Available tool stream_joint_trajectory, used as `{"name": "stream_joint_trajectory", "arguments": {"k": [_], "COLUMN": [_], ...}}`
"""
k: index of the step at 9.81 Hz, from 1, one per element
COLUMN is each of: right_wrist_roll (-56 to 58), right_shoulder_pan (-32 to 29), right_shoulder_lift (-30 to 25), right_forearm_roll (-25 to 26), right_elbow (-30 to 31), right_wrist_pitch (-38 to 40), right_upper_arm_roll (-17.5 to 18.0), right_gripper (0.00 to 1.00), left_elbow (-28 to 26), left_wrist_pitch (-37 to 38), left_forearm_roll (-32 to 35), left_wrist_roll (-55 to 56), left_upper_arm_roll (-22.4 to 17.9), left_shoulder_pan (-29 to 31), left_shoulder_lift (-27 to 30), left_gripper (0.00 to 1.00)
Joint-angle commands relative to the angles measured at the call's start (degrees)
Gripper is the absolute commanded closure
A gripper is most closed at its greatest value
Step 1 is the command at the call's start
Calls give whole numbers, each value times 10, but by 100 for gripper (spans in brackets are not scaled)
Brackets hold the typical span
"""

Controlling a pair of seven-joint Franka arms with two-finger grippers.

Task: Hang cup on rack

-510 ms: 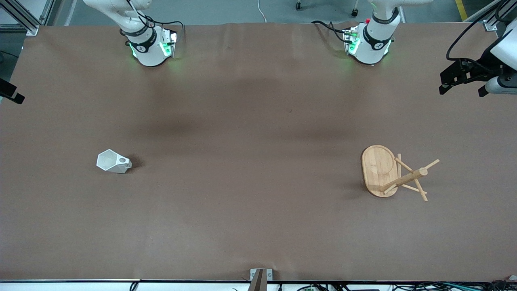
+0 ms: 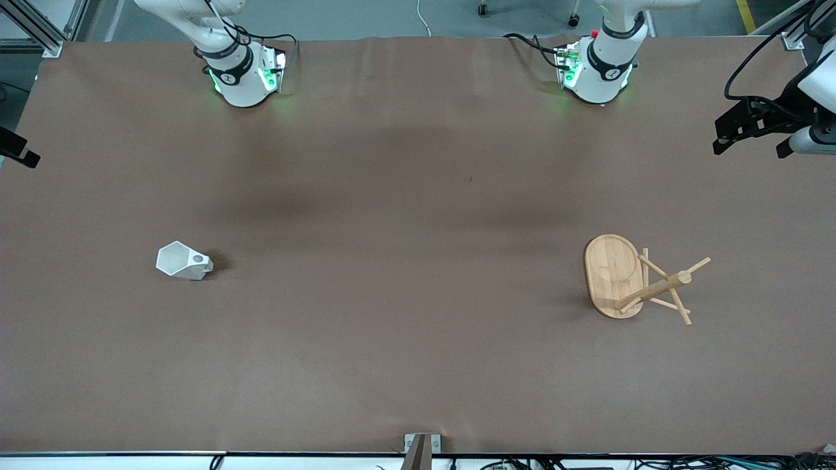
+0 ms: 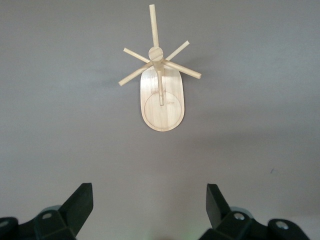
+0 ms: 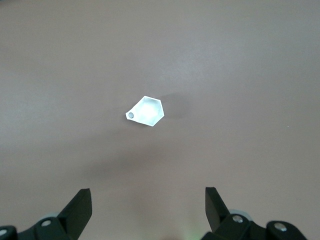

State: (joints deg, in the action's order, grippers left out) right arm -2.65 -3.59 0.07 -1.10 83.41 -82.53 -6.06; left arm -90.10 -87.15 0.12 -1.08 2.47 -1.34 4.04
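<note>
Nothing is being gripped: the cup (image 2: 183, 260) is sitting toward the right arm's end, the rack (image 2: 637, 279) toward the left's. The right gripper (image 4: 148, 210) and left gripper (image 3: 150, 207) are hanging wide open, high over them. Next, I reckon, descending on the cup.

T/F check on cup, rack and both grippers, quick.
1. The cup stands on the table toward the right arm's end. True.
2. The rack lies tipped on its side. False: it stands on its base.
3. The cup hangs on a peg. False: it sits on the table, well apart from the rack.
4. The left gripper is open and holds nothing. True.
5. The right gripper is shut on the cup. False: it is open, up above the cup.
</note>
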Motion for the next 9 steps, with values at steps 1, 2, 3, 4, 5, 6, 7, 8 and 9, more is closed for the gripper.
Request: {"name": "stream_joint_trajectory", "arguments": {"k": [1,2,3,4,5,6,7,8,9], "right_wrist_roll": [18,36,40,69,93,100,124,154,182], "right_shoulder_pan": [-2,-2,-3,-4,-4,-4,-4,-9,-11], "right_shoulder_lift": [3,12,32,45,54,56,67,84,106], "right_forearm_roll": [8,7,6,6,6,6,6,6,5], "right_elbow": [1,9,18,48,101,156,200,233,271], "right_wrist_pitch": [9,2,-9,-43,-104,-168,-227,-285,-359], "right_upper_arm_roll": [3,3,3,3,3,3,3,3,2], "right_gripper": [0,0,0,0,0,0,0,0,0], "left_elbow": [-1,-1,1,1,0,0,0,0,1], "left_wrist_pitch": [13,20,21,21,21,21,23,30,33], "left_forearm_roll": [-9,-17,-20,-20,-20,-20,-20,-20,-19], "left_wrist_roll": [-11,-11,-11,-11,-11,-11,-11,-10,-11], "left_upper_arm_roll": [-6,-7,-6,-6,-7,-7,-7,-6,-6], "left_shoulder_pan": [4,8,8,8,8,8,8,7,8], "left_shoulder_lift": [-15,-16,-18,-20,-21,-21,-21,-21,-21], "left_gripper": [0,0,0,0,0,0,0,0,0]}}
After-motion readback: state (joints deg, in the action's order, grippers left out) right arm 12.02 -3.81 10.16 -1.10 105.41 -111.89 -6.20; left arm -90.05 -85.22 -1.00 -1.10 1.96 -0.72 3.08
